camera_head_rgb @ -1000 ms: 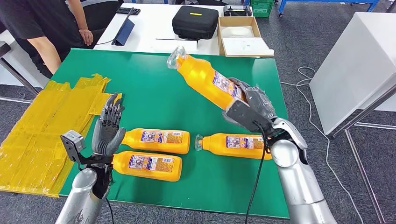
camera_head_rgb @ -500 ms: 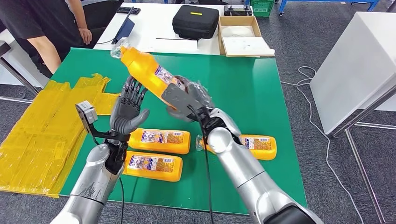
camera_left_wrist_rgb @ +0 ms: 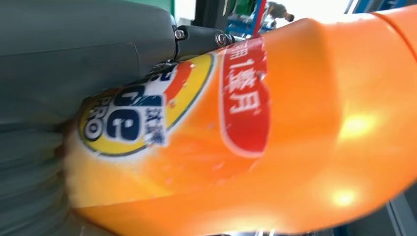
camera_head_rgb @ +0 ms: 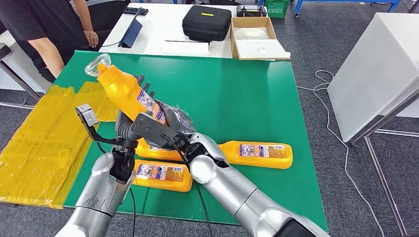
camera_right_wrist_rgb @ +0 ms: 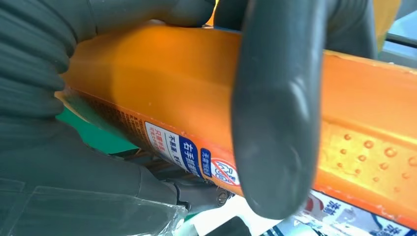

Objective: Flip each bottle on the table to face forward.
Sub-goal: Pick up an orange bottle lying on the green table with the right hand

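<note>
- Currently the right robot hand [camera_head_rgb: 165, 129] grips the lower body of the raised bottle [camera_head_rgb: 126, 91], held tilted above the green table [camera_head_rgb: 237, 94], cap up and away.
- Left robot hand [camera_head_rgb: 129, 118] sits against the bottle's far side; grip cannot be told.
- Three bottles [camera_head_rgb: 257, 153] lie on the table.

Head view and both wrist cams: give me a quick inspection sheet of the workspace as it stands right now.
Surface: green table, with yellow sheeting over its left edge.
Job's things: raised bottle tilted, clear cap up and away from the robot; three lying bottles on the table.
Clutter: nothing seen on the green table besides the sheeting.
Hands: right hand grips the raised bottle's lower part; left hand is against the same bottle, grip unclear.
Cables: black cable along the right arm; white cable on the floor.
Surroundings: white table with black case and cardboard box; a person at far left.
</note>
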Tool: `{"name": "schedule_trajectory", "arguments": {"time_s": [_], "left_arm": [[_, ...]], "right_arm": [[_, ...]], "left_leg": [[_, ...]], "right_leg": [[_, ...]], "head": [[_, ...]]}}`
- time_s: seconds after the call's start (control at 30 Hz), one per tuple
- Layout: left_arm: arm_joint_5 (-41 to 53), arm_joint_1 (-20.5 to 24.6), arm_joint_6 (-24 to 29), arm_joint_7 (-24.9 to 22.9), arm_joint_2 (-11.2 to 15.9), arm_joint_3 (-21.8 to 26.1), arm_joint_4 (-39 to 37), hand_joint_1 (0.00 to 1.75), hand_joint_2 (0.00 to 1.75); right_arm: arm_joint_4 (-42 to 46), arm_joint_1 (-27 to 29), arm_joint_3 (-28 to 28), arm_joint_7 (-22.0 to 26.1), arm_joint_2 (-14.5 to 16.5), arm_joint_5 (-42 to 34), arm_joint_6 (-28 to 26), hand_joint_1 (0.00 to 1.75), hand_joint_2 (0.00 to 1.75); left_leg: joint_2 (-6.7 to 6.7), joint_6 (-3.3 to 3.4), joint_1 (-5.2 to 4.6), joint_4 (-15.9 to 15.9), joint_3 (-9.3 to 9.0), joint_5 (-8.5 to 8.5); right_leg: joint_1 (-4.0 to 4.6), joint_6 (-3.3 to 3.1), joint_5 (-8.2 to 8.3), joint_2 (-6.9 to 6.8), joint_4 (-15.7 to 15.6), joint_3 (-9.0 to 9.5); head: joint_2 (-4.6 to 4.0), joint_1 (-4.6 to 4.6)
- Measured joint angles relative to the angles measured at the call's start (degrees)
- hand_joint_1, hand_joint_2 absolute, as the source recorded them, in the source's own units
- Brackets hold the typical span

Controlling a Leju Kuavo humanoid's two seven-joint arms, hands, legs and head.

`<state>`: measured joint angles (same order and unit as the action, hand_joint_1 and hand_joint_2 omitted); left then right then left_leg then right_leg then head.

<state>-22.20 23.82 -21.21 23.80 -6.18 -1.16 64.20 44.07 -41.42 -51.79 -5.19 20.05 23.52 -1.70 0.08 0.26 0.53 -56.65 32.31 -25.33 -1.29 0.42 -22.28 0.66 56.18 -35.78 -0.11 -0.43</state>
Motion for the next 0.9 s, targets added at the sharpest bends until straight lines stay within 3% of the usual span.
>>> {"name": "schedule_trajectory", "arguments": {"time_s": [0.23,0.27,0.37,0.4,0.53,0.9], "left_arm": [[-5.3,0.0,-3.4,-4.0,0.6,1.5,-1.0,0.00,1.75],[-5.7,0.0,-3.9,-4.2,0.7,1.7,-1.2,0.07,1.75],[-7.6,0.4,-6.3,-5.7,1.0,2.1,-2.1,1.29,1.75],[-8.3,0.7,-7.5,-6.4,1.1,2.3,-2.6,1.62,1.75],[-9.9,2.1,-11.4,-8.7,1.7,2.8,-4.9,1.75,1.75],[-14.0,7.8,-15.7,-11.3,2.1,2.8,-12.7,1.75,1.75]], "right_arm": [[-0.6,-0.4,-3.1,-1.0,-0.2,1.3,0.0,1.75,1.75],[-0.7,-0.5,-3.3,-1.1,-0.2,1.3,0.0,1.75,1.75],[-1.0,-0.7,-3.9,-1.3,-0.2,1.8,0.0,1.75,1.75],[-1.0,-0.7,-3.9,-1.4,-0.2,2.3,0.0,1.75,1.75],[-1.3,-0.6,-3.8,-1.5,-0.2,3.8,0.0,1.75,1.75],[-2.7,-2.5,-3.2,-2.2,-0.4,2.8,0.3,1.75,1.75]], "left_leg": [[0.03,0.00,0.01,0.0,-0.03,0.00],[0.03,0.00,0.01,0.0,-0.03,0.00],[0.04,0.00,0.01,0.0,-0.03,0.00],[0.04,0.00,0.01,0.0,-0.03,0.00],[0.09,0.00,0.01,0.0,-0.05,0.00],[0.14,-0.01,0.01,-0.1,-0.03,0.01]], "right_leg": [[0.00,0.00,0.00,0.00,0.0,-0.04],[0.00,0.00,0.00,0.01,0.0,-0.05],[0.00,0.00,0.00,0.01,0.0,-0.08],[0.00,0.00,0.00,0.01,0.0,-0.09],[0.00,0.00,0.00,0.02,0.0,-0.09],[0.00,0.00,0.01,0.05,0.0,-0.08]], "head": [[0.00,-0.01],[0.00,-0.01],[0.00,0.00],[0.00,-0.01],[0.00,-0.01],[0.00,0.00]]}}
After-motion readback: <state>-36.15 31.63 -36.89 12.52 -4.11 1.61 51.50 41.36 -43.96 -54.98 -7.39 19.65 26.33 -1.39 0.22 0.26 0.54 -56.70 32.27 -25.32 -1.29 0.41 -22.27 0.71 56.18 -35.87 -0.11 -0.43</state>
